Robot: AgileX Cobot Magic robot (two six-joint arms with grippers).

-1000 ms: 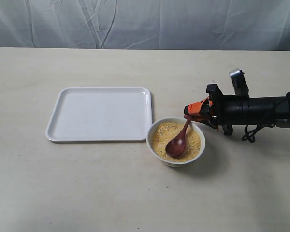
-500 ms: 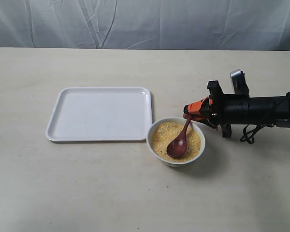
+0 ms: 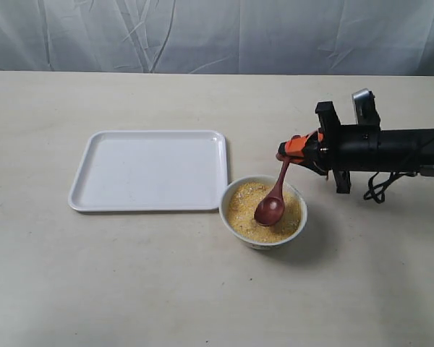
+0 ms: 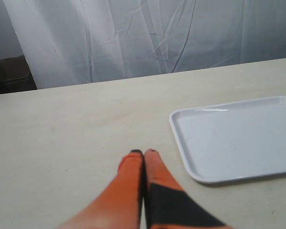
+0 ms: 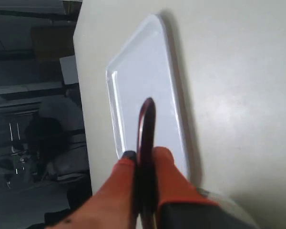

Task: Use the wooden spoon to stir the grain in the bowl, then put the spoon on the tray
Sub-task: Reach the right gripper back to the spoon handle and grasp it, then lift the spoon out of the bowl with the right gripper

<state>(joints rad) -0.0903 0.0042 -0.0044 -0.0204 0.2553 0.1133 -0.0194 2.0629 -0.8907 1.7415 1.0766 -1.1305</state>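
Nearest, on the table (image 3: 130, 289), the bowl (image 3: 263, 243) with the grain (image 3: 244, 211) inside. Over it, the wooden spoon (image 3: 272, 207), oval end down at the grain, handle slanting up to the right gripper (image 3: 283, 155), fingers pinched tight on the handle below its tip. Just behind and left of the bowl, the tray (image 3: 150, 170). In the left wrist view, the left gripper (image 4: 143, 153), fingers pressed together, above the table near the tray's edge. Farthest back, a pale curtain (image 3: 202, 36)
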